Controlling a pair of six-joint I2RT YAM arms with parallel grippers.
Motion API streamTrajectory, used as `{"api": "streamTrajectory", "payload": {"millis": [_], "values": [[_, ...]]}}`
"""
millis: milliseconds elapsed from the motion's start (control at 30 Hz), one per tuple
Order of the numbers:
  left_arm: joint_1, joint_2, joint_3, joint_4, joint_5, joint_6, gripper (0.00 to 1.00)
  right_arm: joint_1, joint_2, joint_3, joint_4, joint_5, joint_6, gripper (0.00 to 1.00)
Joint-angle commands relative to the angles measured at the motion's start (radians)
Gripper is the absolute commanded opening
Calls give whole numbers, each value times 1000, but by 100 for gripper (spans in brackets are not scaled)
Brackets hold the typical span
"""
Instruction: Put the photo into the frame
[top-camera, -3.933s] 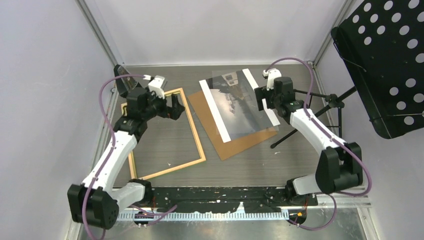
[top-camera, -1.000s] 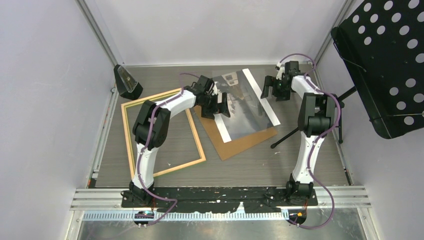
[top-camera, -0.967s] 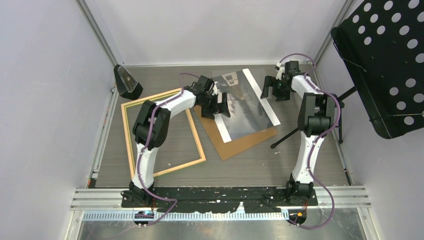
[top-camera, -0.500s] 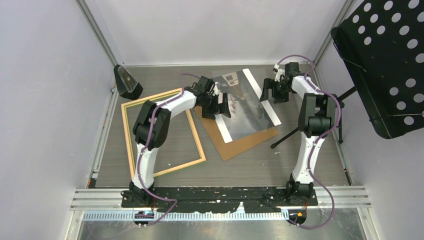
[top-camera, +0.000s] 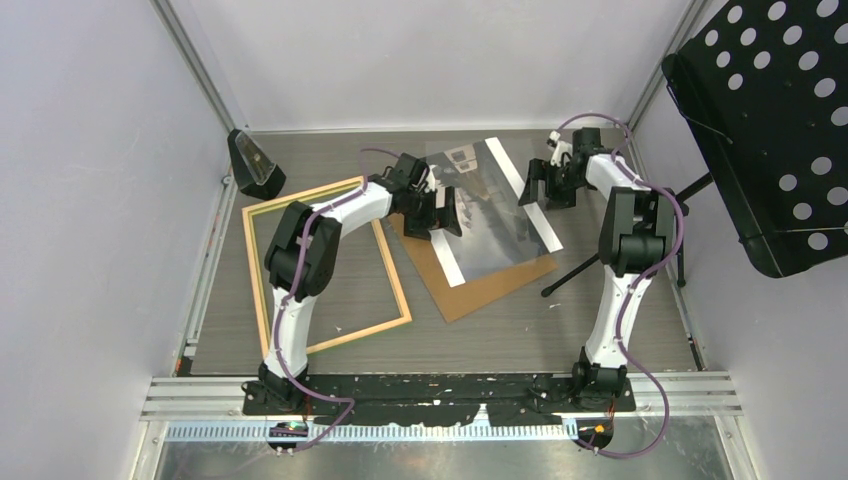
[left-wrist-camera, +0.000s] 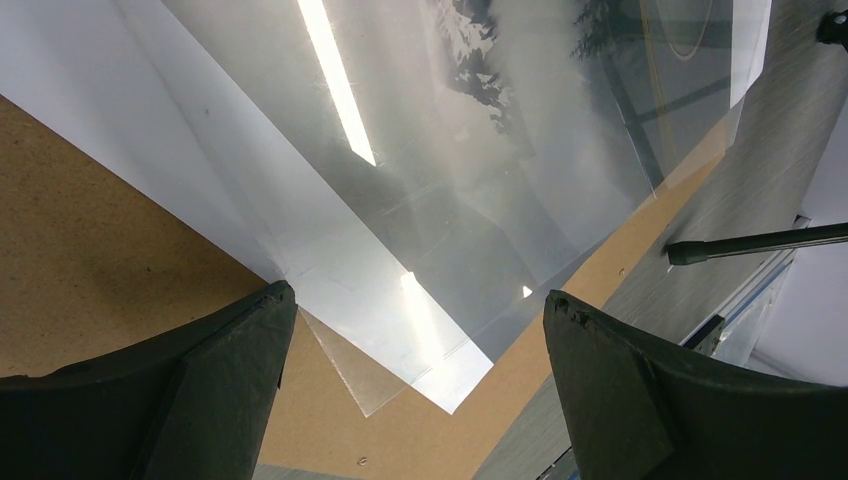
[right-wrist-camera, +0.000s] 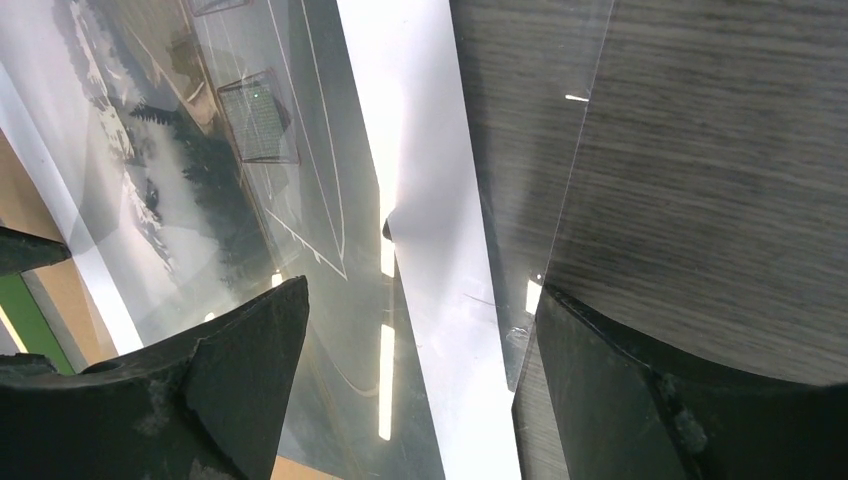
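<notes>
While the frame (top-camera: 340, 337) lies at the table's left, the photo (top-camera: 490, 210) rests on brown hardboard (top-camera: 480, 285) between both arms. The left gripper (left-wrist-camera: 415, 390) hangs spread above the photo's corner. The right gripper (right-wrist-camera: 420, 390) hangs spread over its white band.

The photo (top-camera: 482, 245) is hiding most of the brown backing sheet (top-camera: 470, 290) lying beneath it. The left fingers (top-camera: 450, 214) are covering part of the photo's left white band, and the left arm (top-camera: 345, 205) is crossing over the corner of the frame (top-camera: 340, 337) nearest the photo. In both wrist views the photo is running past the picture edges, with glare washing out its print.
</notes>
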Motion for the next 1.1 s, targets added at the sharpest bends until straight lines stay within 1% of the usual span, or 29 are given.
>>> {"api": "streamTrajectory", "payload": {"millis": [0,333,700,900,1067], "values": [[-16,0,-35,-17,10,-3,99,14,-89,-20,-49,-105,27,88],[-16,5,-44,-16,10,3,99,8,-171,-48,-8,-204,61,85],[-16,0,-53,-16,9,5,99,8,-230,-82,12,-270,77,77],[-15,-1,-56,-17,7,11,99,6,-245,-96,24,-343,43,73],[-14,-2,-57,-17,4,18,99,3,-234,-85,-3,-354,-48,73]]}}
